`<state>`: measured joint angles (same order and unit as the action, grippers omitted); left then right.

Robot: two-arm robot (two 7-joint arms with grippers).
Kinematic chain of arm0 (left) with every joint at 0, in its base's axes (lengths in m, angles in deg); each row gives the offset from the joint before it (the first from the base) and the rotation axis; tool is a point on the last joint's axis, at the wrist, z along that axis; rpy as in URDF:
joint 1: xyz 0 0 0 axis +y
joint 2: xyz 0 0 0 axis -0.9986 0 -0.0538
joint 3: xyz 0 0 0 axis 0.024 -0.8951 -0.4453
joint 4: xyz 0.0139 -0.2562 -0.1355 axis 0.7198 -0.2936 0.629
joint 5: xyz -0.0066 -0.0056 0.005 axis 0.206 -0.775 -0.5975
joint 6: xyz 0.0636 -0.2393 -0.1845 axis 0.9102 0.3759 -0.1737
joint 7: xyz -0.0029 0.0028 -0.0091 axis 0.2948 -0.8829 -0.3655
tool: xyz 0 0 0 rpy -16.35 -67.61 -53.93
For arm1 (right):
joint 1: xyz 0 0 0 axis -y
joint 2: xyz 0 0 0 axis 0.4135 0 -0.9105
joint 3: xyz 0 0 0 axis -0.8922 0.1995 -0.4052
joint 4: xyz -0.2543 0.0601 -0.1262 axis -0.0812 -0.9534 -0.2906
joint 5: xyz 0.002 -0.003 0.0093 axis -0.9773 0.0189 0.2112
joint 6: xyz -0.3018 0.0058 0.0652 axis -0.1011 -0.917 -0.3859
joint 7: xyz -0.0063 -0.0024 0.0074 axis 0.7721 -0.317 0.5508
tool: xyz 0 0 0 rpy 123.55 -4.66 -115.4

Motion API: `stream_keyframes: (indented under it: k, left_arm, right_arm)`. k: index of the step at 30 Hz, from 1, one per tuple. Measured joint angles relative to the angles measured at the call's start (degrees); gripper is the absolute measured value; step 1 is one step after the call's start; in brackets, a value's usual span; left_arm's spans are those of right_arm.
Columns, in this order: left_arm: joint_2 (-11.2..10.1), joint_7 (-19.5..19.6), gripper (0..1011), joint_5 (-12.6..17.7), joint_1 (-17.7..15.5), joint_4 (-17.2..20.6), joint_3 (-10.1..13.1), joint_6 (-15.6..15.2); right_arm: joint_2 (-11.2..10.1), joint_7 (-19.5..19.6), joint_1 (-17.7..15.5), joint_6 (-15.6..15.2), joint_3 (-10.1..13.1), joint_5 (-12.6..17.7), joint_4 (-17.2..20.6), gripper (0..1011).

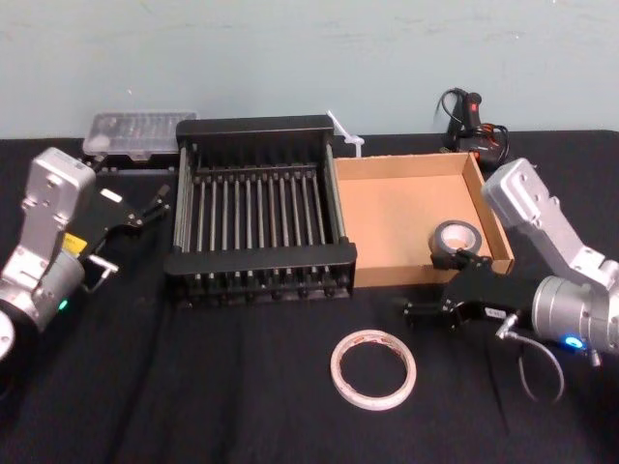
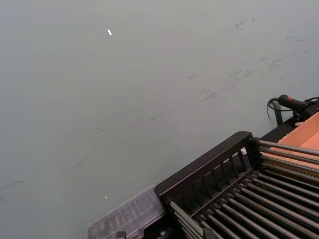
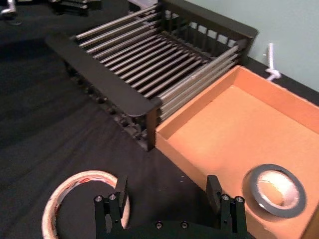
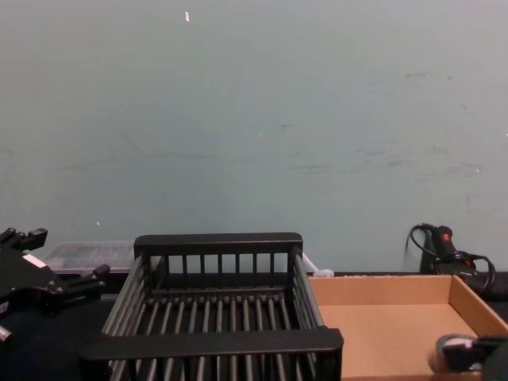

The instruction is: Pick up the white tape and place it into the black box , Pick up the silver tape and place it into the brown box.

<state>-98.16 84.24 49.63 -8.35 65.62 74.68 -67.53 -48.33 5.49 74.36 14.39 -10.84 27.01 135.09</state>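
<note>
Right gripper [image 1: 440, 290] is at the brown box [image 1: 397, 274] 6 o'clock wall, toward its 5 o'clock corner, low over the black-covered table [image 1: 193, 387]. Jaws are spread wide with nothing between them, so it's released. In the right wrist view one finger [image 3: 115, 196] is over the rim of the white tape [image 3: 75, 178] and the other [image 3: 222, 196] is over the box's front wall, next to the silver tape [image 3: 274, 188].

Silver tape is inside the brown box, flat on the floor near the 5 o'clock corner, hole up. Nothing is touching it.

White tape [image 1: 373, 336] lies flat on the table outside both boxes, roughly 7 o'clock from the brown box and 5 o'clock from the black box [image 1: 261, 258]. It isn't gripped.

Black box has nothing in it and sits side by side with the brown box, at its 9 o'clock.

Left gripper [image 1: 155, 205] is parked at the black box's 9 o'clock side, raised, fingers apart, holding nothing.

Behind the boxes there's a clear plastic case [image 1: 140, 130] at 11 o'clock and a black corded tool [image 1: 474, 121] at 1 o'clock.
</note>
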Motion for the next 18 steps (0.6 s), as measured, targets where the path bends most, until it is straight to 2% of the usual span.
stream_keyframes:
  k: [18]
  left_arm:
    - [0.0, 0.0, 1001, 0.0, 0.0, 0.0, 0.0, 0.0]
  right_arm:
    - [-2.1, -3.6, 1.1, 0.5, -5.0, -0.2, 0.4, 1002]
